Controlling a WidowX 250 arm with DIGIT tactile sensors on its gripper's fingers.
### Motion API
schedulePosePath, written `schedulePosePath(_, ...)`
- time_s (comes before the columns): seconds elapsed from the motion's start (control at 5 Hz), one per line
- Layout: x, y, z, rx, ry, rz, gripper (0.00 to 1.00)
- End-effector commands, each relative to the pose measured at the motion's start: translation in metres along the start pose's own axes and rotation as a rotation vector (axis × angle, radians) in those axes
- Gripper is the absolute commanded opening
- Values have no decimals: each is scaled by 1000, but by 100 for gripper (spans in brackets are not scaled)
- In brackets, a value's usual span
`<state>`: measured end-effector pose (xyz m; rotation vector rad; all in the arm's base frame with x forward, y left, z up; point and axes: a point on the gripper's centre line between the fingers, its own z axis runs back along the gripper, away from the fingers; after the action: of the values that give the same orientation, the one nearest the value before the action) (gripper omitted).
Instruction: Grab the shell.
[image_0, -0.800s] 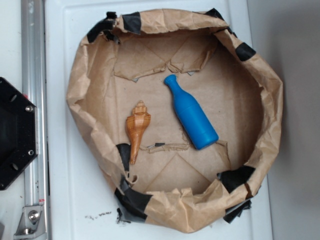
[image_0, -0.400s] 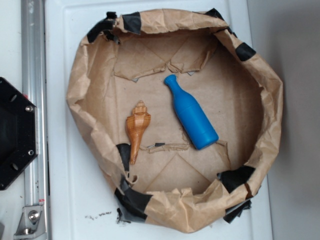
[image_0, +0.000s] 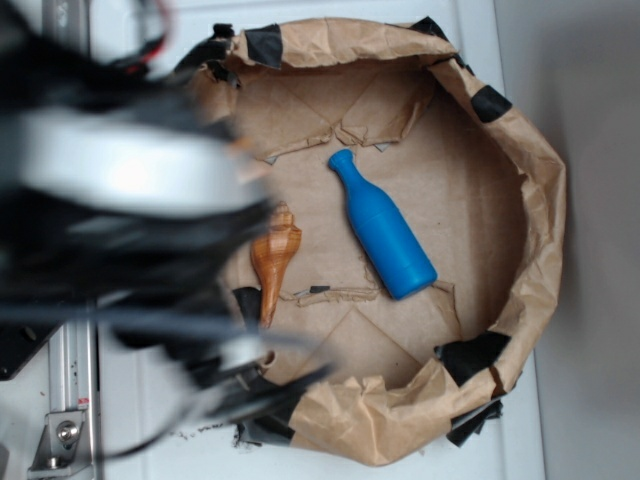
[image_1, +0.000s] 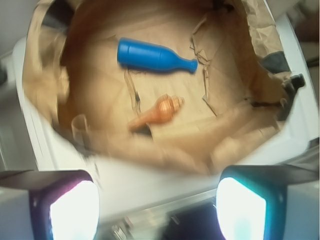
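Observation:
The orange-brown shell (image_0: 273, 262) lies on the floor of the brown paper basin (image_0: 540, 190), its thin tail pointing to the near side; the arm hides part of its spire. It also shows in the wrist view (image_1: 159, 112). The blue bottle (image_0: 385, 228) lies to its right, apart from it, and shows in the wrist view (image_1: 152, 56) too. My gripper (image_1: 157, 207) is open and empty, its two pads wide apart, high above the basin's left side. In the exterior view the arm (image_0: 120, 200) is a blurred mass over the left.
The paper basin has raised crumpled walls patched with black tape (image_0: 470, 355). It sits on a white surface (image_0: 150, 400). A metal rail (image_0: 65, 400) runs along the left edge.
The arm has swung into view from the left, blurred with motion, and now covers the basin's left wall and part of the shell. Shell and bottle have not moved.

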<state>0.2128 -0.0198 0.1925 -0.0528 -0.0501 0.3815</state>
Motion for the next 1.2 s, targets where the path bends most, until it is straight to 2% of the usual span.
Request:
schedulePosePath(0.0,37,17,-73,13,174,412,100)
schedulePosePath(0.2,32,15,-112,46,239,378,100)
schedulePosePath(0.4,18,16,-141,61,249,329,100)
schedulePosePath(0.6,17,14,-165,7,169,241,100)
schedulePosePath(0.8,3,16,-173,2,184,228,100)
schedulePosePath(1.0,-15,14,-185,-54,187,217,0)
